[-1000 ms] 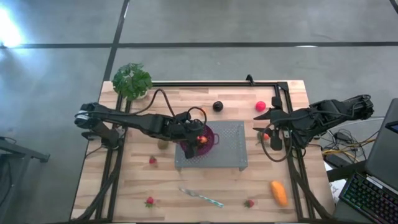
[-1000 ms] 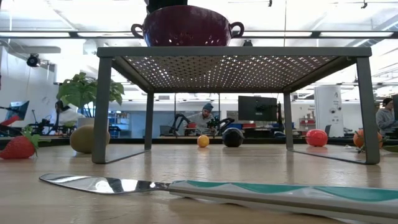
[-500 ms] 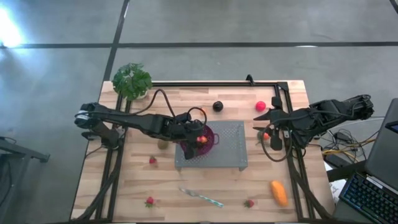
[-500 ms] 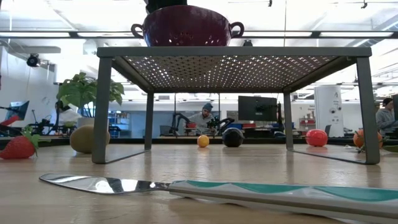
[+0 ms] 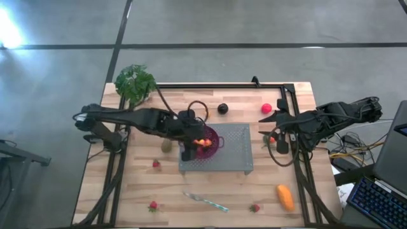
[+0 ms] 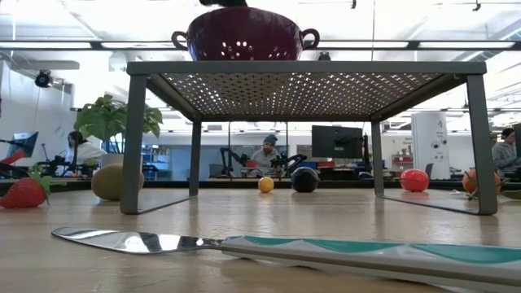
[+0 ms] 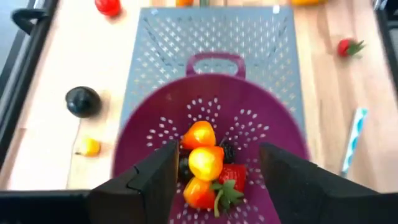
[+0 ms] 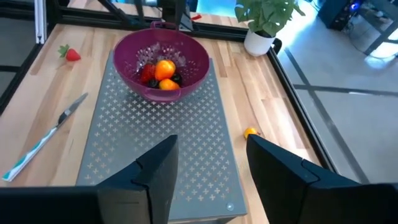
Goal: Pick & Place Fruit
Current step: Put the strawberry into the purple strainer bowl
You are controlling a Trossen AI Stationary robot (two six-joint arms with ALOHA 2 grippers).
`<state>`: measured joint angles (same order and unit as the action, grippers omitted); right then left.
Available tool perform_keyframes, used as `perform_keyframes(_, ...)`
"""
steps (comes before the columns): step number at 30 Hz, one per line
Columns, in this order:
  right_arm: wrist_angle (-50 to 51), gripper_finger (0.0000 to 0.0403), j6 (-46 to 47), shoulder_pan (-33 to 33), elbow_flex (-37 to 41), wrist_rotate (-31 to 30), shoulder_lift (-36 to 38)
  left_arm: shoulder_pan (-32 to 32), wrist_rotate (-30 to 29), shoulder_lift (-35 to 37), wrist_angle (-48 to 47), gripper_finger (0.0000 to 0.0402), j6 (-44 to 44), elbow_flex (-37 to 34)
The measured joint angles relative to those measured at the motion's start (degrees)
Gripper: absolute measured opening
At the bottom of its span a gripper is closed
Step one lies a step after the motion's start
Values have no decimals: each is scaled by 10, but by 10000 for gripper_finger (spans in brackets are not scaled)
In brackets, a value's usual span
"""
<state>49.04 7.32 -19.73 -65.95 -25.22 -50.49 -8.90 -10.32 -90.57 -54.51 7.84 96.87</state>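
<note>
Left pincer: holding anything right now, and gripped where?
Nothing. The left pincer hovers open over the purple colander, fingers empty; the fruit lies loose in the bowl.

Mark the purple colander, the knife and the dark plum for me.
purple colander (image 8: 186, 59): right wrist view, on its inner wall.
knife (image 6: 130, 239): low view, on the silver blade.
dark plum (image 5: 222, 108): high view, on its top, centre.

Even overhead light was bright, with glare at the grey floor's left edge. The purple perforated colander looked blurred, perhaps from motion; shadows stayed soft.
</note>
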Motion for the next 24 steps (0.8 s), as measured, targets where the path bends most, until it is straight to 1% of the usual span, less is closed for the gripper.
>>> perform_keyframes(3,1,185,-4,-3,0,4,-3,-9,-3,7,-31,226,22,32)
perform_keyframes(5,0,179,-4,-8,0,19,-6,-20,-20,18,-39,224,32,37)
perform_keyframes(9,1,165,-2,-26,0,36,-17,-49,-85,41,-50,222,59,24)
perform_keyframes(13,0,152,6,-53,0,43,-31,-80,-105,55,-52,222,89,-1)
perform_keyframes(20,7,138,68,-130,0,48,-72,-135,-143,76,-56,222,159,-37)
perform_keyframes(24,26,137,125,-176,0,44,-101,-168,-171,80,-67,221,192,-46)
